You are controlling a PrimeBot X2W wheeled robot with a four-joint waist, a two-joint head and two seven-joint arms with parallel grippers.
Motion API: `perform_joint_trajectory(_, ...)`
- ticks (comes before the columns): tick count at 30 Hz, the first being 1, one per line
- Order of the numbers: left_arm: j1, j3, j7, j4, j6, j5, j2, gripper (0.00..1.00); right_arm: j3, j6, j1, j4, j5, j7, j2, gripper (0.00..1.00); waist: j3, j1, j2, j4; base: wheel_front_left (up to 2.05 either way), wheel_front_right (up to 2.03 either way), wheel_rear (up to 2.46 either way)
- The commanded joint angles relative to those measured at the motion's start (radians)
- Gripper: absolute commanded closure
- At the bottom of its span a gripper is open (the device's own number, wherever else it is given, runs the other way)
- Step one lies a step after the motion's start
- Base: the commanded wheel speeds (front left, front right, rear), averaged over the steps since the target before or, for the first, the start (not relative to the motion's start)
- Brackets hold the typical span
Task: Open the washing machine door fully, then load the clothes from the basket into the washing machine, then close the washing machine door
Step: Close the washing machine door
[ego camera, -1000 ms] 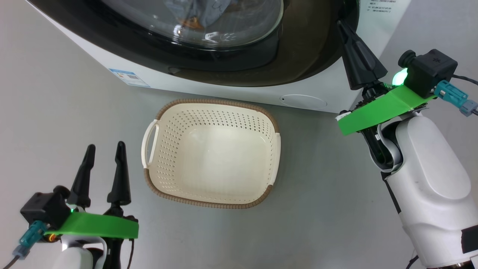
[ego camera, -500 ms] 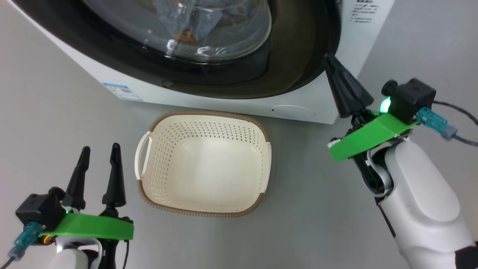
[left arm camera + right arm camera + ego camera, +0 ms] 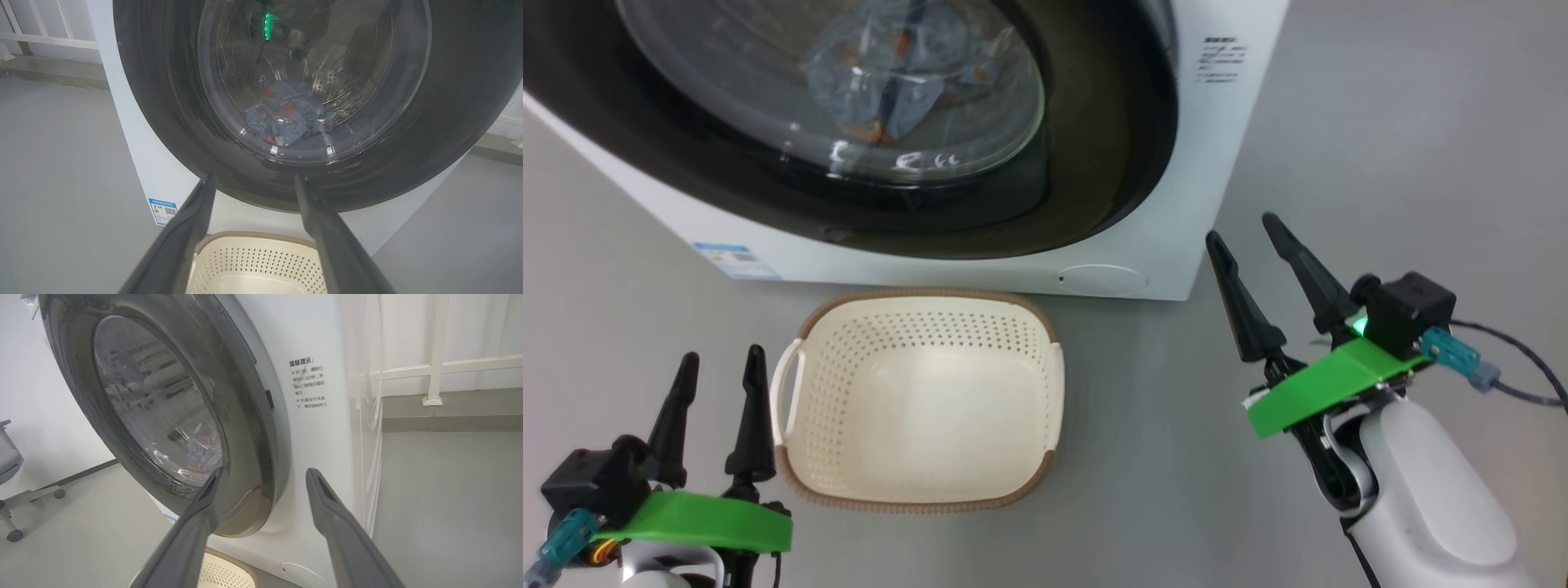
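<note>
Lengthwise, the basket (image 3: 915, 335) lies along the washing machine (image 3: 1217, 163) front, mouth up.

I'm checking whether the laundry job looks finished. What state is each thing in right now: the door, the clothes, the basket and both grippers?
washing machine door: shut.
clothes: inside the washing machine, behind the door's glass.
basket: empty, upright.
left gripper: open, holding nothing.
right gripper: open, holding nothing.

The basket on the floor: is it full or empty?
Empty. The basket shows its bare cream bottom; the clothes lie inside the washing machine.
</note>
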Motion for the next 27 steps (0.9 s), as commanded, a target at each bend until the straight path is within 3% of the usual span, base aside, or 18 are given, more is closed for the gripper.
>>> perform_joint_trajectory(1, 0.002, 0.037, -0.006, -0.017, -0.002, 0.003, 0.035, 0.00, 0.007, 0.001, 0.030, -0.025, 0.005, -0.005, 0.017, 0.00, -0.033, 0.0000, 0.0000, -0.037, 0.00, 0.00, 0.00)
perform_joint_trajectory(13, 0.038, 0.046, -0.006, -0.005, -0.002, 0.015, 0.068, 0.00, -0.058, 0.001, 0.144, -0.042, 0.003, -0.005, 0.015, 0.00, -0.085, 0.0000, 0.0000, -0.152, 0.00, 0.00, 0.00)
perform_joint_trajectory(27, 0.073, 0.087, -0.006, -0.001, -0.002, 0.022, 0.082, 0.00, -0.094, 0.001, 0.206, -0.056, 0.002, -0.005, -0.006, 0.00, -0.113, 0.0000, 0.0000, -0.213, 0.00, 0.00, 0.00)
